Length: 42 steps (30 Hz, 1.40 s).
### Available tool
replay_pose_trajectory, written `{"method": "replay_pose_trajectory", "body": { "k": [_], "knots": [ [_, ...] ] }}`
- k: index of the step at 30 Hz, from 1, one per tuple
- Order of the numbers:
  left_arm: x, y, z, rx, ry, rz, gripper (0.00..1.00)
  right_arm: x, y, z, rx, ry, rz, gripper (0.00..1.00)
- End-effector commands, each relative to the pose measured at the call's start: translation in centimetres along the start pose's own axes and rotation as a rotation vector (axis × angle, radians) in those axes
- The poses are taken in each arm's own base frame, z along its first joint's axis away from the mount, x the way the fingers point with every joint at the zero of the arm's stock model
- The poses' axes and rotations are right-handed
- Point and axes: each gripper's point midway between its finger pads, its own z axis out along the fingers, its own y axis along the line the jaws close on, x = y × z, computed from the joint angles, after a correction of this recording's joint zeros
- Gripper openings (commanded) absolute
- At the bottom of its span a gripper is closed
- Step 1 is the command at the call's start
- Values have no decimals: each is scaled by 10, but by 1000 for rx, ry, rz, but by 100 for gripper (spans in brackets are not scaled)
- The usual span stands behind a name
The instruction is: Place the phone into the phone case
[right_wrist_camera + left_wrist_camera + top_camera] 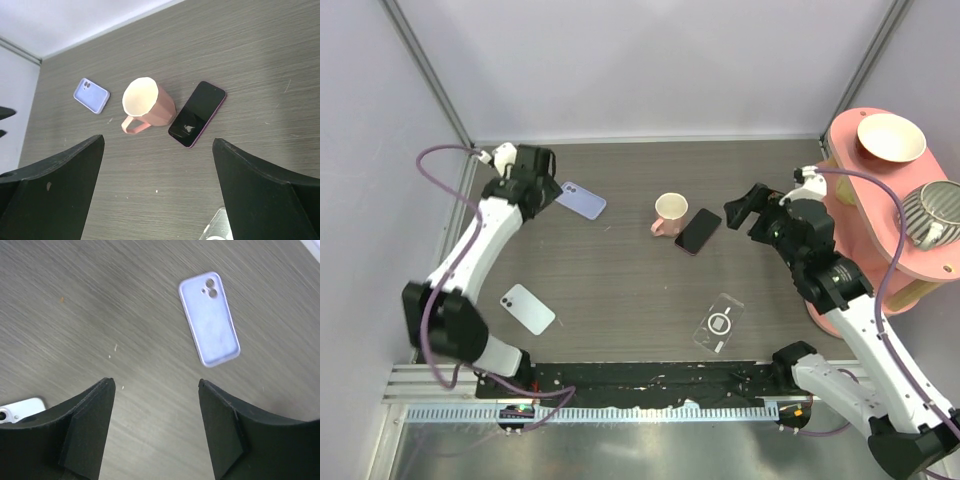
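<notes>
- The table top (620, 280) is dark grey-brown wood with thin lines running across it.
- Pale grey walls (640, 60) stand around it, and thin metal posts (430, 70) go up at the back corners.
- The light purple phone case (209, 320) lies flat at the back left of the table.
- The left claw (155, 385) hangs over the table near it. Its fingers are spread apart with nothing between them.
- The black phone with a purple edge (196, 114) lies screen up in the middle, just beside a pink cup with a handle (147, 104).
- The right claw (157, 141) is spread wide too and holds nothing. It hangs near the black phone.
- A white phone (527, 309) lies back up at the front left.
- A see-through phone case (718, 324) lies at the front right.
- A round pink shelf (844, 140) stands on the right, with a cream bowl (891, 137) and a striped grey cup (932, 212) on it.
</notes>
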Motion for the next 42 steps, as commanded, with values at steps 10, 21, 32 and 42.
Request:
{"method": "replay_pose_trajectory", "body": {
  "k": [10,21,32,42],
  "knots": [
    [26,-37,115,-424,308,-253,48,-10,-5,-28,0,-77,113,93],
    [51,-38,162,-462,281,-298,51,-10,-2,-31,-29,-83,100,91],
    [60,-52,185,-373,270,-313,52,-9,0,-32,-54,-90,88,89],
    [88,-41,194,-401,307,-316,50,-12,1,-33,-68,-109,65,88]
  ]
}}
